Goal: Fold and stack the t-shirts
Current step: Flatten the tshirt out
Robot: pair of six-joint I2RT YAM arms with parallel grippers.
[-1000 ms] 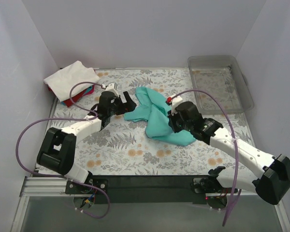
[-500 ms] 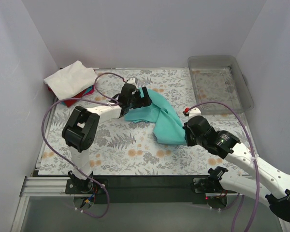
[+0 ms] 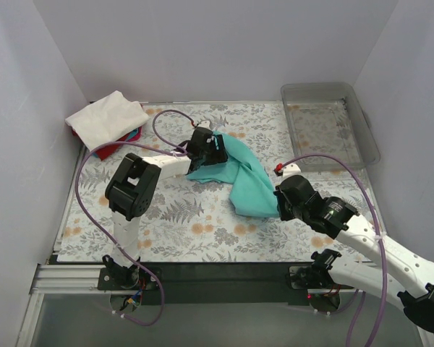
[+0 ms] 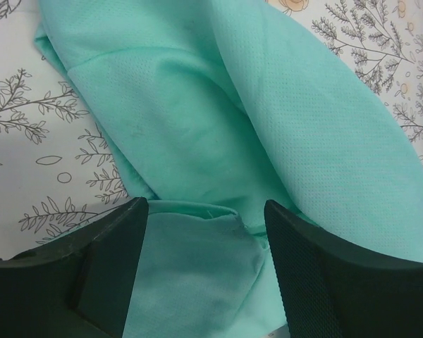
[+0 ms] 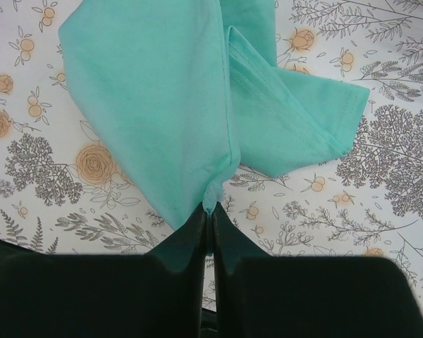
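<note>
A teal t-shirt (image 3: pixel 244 176) lies crumpled in the middle of the floral table. My right gripper (image 3: pixel 281 206) is shut on its near edge; the right wrist view shows the cloth (image 5: pixel 162 105) pinched between the closed fingers (image 5: pixel 197 239). My left gripper (image 3: pixel 210 150) is open over the shirt's far left corner; in the left wrist view the teal cloth (image 4: pixel 254 127) lies between and beyond the spread fingers (image 4: pixel 317 274). A white t-shirt (image 3: pixel 107 117) tops a stack at the far left, with red (image 3: pixel 101 152) and blue (image 3: pixel 132 135) edges showing under it.
A clear grey plastic tray (image 3: pixel 328 128) stands at the far right. White walls close in the left, back and right sides. Purple cables loop over both arms.
My left gripper has moved right and further out, from beside the shirt onto its far left corner. My right gripper has pulled the shirt's near edge towards the right and nearer.
</note>
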